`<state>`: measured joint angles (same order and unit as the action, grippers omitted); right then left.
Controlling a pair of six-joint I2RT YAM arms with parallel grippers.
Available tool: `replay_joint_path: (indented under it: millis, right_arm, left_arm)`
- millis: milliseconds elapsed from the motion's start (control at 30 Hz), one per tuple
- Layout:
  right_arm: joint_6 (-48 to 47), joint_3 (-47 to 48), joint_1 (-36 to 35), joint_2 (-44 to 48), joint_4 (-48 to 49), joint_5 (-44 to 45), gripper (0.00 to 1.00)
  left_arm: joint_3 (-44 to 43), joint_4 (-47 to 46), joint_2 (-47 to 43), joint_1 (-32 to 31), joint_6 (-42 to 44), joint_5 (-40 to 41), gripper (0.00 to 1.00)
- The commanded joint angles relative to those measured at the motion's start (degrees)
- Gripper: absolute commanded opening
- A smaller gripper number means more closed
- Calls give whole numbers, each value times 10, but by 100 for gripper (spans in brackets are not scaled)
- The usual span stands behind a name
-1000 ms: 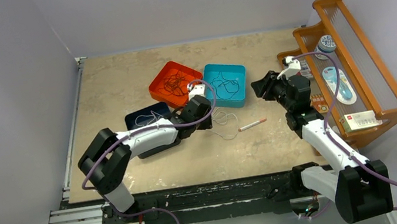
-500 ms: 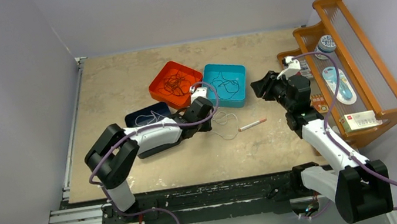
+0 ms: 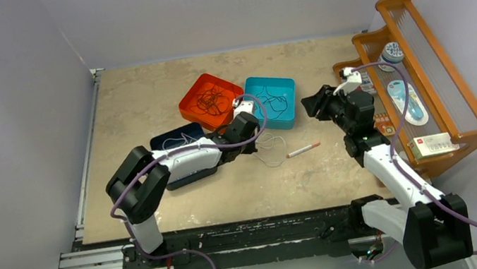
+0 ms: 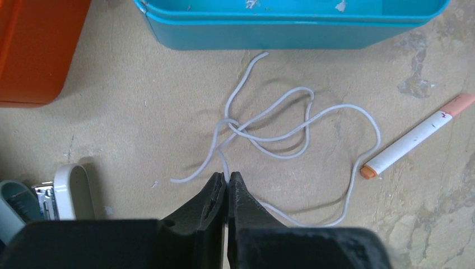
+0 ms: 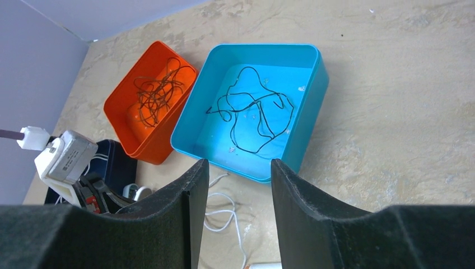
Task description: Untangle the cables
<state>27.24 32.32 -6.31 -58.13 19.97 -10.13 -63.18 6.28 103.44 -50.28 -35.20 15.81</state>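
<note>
Seen from above: a beige table (image 3: 145, 98) with an orange tray (image 3: 190, 95) holding a dense brown cable (image 3: 211, 101) tangle, a blue tray (image 3: 291, 101) beside it holding a looser black cable (image 3: 272, 103), and a dark tray (image 3: 160, 146) with a pale cable (image 3: 180, 142) inside. Just in front of the trays, out on the bare table, a white cable (image 3: 268, 148) in slack loops, a pen (image 3: 303, 148) near it. Left claw (image 3: 255, 140) lowered onto that cable; right claw (image 3: 308, 104) raised off to the side by a wooden rack (image 3: 393, 3), probably parked clear to leave working room. From the left wrist: jaws pressed together, pinching one strand of the white cable on the near side of its knot, likely a hold for drawing a loop free. Thin, limp, pale grey, crossing itself several times, one end almost at the blue tray's wall. From the right wrist: jaws spread, nothing between them, aimed nearly level toward both bright trays.
</note>
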Motion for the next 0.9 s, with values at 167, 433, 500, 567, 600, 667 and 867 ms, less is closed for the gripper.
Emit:
replay_joint_path:
  millis: [167,433,500,567,600,667,867]
  right_arm:
    - [-57,-7,2,24,92,-98,50]
    - [-90,5,-8,-16,110,-185,55]
    - [-103,12,-21,-30,102,-190,56]
    - [-120,22,-41,-41,93,-186,57]
    - [-126,26,-55,-47,91,-180,57]
    - [-140,35,-83,-61,86,-168,59]
    - [-130,28,-121,-89,120,-174,66]
  left_arm:
    - [-55,18,-103,1,81,-26,0]
    - [-94,78,-159,1,151,-42,0]
    - [-103,90,-168,1,162,-44,0]
    - [-112,99,-176,1,169,-46,0]
    - [-116,101,-180,1,171,-47,0]
    - [-121,105,-185,1,169,-44,0]
    - [-134,115,-196,1,162,-32,0]
